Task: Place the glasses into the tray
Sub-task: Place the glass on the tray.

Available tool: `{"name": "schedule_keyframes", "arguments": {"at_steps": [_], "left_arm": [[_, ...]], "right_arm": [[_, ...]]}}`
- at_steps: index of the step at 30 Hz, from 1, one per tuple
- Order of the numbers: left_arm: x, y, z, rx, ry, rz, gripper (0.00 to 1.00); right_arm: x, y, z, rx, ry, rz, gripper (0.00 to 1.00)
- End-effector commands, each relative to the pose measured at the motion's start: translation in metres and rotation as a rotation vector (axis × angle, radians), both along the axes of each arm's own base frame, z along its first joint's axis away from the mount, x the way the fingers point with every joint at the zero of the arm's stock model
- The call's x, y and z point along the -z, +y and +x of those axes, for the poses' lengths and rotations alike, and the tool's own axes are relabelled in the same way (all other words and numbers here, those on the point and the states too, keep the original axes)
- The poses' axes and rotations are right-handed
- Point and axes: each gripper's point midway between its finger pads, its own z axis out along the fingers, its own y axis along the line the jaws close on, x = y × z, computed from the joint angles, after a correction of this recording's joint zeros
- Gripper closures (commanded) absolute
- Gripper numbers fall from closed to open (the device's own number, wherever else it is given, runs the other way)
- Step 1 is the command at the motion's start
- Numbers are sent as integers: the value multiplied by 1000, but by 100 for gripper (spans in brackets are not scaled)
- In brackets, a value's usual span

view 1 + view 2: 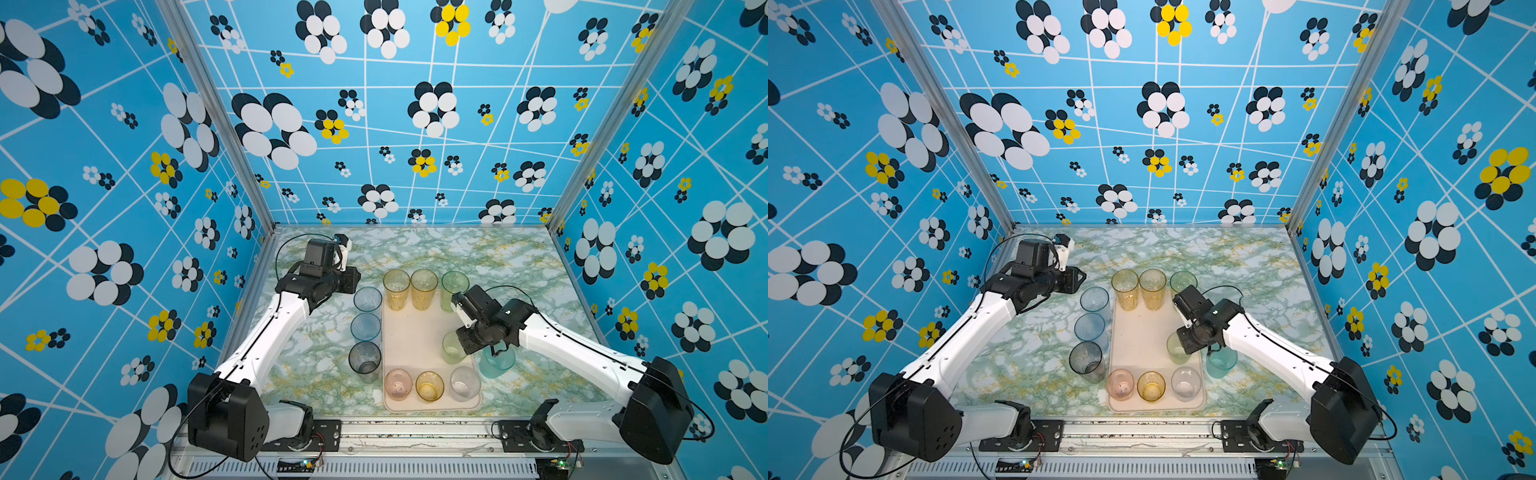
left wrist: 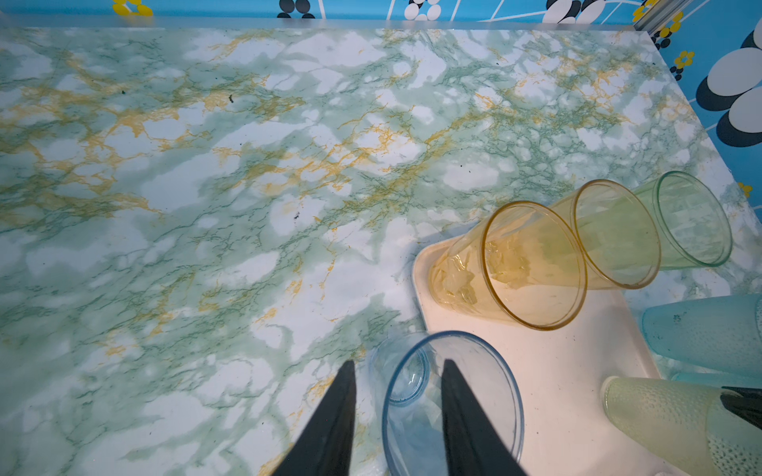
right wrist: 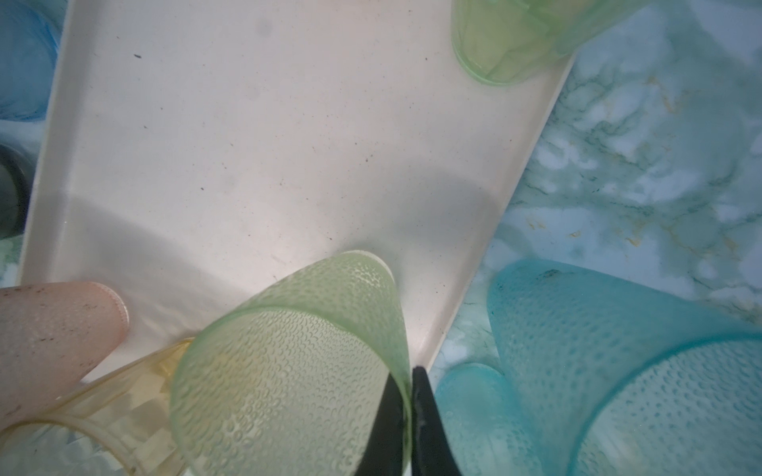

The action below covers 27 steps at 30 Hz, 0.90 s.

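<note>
Angled down, right gripper (image 3: 406,371) is clamped on pale green tumbler (image 3: 288,371) over tray (image 3: 247,144); left gripper (image 2: 398,362) is held parted near blue tumbler (image 2: 490,412).

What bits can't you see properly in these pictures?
Both top views: the right arm covers part of the pale green tumbler and the teal tumbler.
Left wrist view: the picture edge cuts off the blue tumbler.
Right wrist view: the edge cuts off the pink tumbler.
</note>
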Motion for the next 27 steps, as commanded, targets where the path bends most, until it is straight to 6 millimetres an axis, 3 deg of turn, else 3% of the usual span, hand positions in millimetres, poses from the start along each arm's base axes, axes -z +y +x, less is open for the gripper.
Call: {"name": "schedule_keyframes", "arguments": {"at_steps": [1, 16, 22, 27], "left_arm": [[-11, 0, 2, 4, -18, 16, 63], [-16, -2, -1, 15, -12, 27, 63], [-16, -2, -4, 20, 1, 33, 63], [-15, -1, -6, 21, 9, 41, 63]], "right_arm": [[6, -1, -1, 15, 7, -11, 100], [14, -2, -4, 15, 27, -17, 100], [11, -3, -4, 10, 24, -23, 91], [6, -3, -3, 5, 15, -21, 88]]}}
